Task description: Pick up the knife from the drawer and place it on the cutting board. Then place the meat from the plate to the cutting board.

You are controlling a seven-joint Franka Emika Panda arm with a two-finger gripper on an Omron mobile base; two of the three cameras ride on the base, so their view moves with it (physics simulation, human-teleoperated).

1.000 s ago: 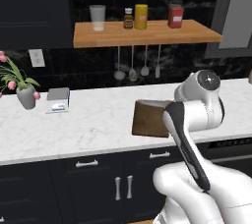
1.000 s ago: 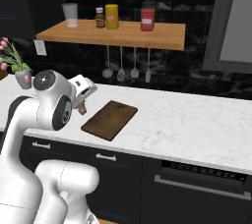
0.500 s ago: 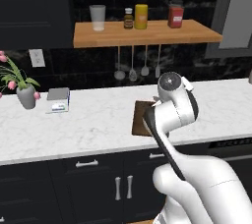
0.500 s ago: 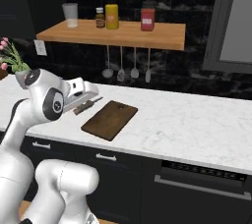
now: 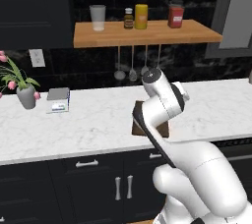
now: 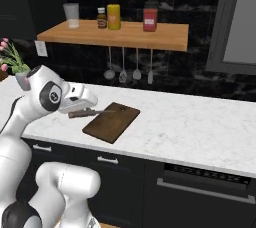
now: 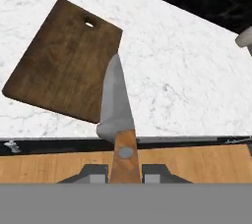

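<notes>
Swinging across over the last second, the arm has carried the gripper (image 7: pixel 125 175) toward the cutting board (image 7: pixel 66 58), and the knife (image 7: pixel 118 120) now hangs with its blade over the board's near corner. Judging by this, the pick from the drawer is done; laying the knife on the board and moving the meat are still left. Its jaws are clamped narrow on the tan handle, blade pointing ahead above the marble counter (image 7: pixel 187 80).

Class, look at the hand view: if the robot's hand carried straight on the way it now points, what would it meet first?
Most likely the cutting board. The hand is shut on the knife, whose blade tip already overlaps the board's near edge. Whether the tip touches or hangs above it is unclear.
</notes>
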